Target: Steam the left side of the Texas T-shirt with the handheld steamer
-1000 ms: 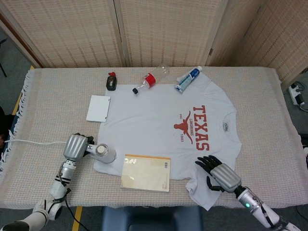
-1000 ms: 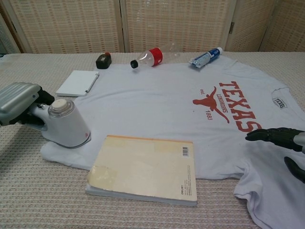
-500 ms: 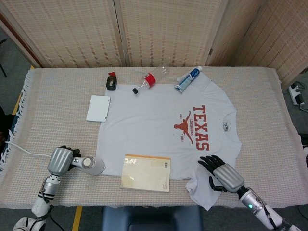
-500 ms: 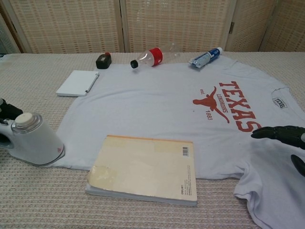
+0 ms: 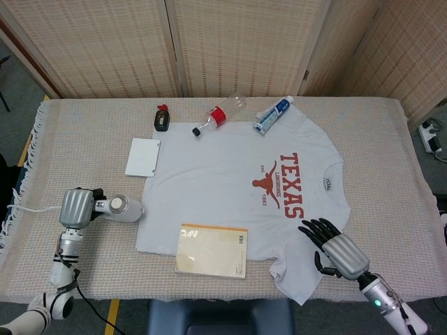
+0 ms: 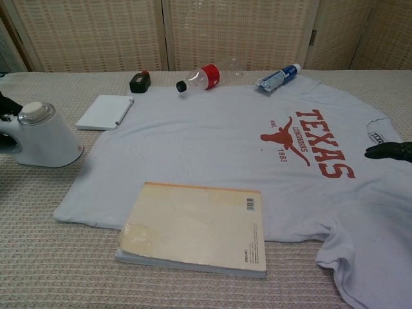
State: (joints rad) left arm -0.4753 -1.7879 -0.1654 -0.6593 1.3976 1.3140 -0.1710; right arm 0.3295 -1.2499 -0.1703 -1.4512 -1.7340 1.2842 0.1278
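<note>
The light grey Texas T-shirt (image 5: 237, 188) (image 6: 212, 148) lies flat on the table, red print toward the right. The white handheld steamer (image 5: 122, 209) (image 6: 44, 136) sits on the bare tablecloth just off the shirt's left hem. My left hand (image 5: 75, 207) grips its handle; in the chest view only dark fingertips (image 6: 8, 103) show at the left edge. My right hand (image 5: 339, 250) hovers open, fingers spread, at the shirt's near right sleeve; its fingertips (image 6: 389, 151) show at the chest view's right edge.
A tan book (image 5: 211, 250) (image 6: 196, 226) lies on the shirt's near edge. A white pad (image 5: 142, 157), a black-and-red object (image 5: 163, 118), a plastic bottle (image 5: 218, 116) and a blue tube (image 5: 272, 115) lie along the far side. The steamer's white cord (image 5: 38, 208) trails left.
My left hand has carried the steamer off the shirt's lower left corner, leftward and a little farther away. My right hand has drawn back to the right and upward.
</note>
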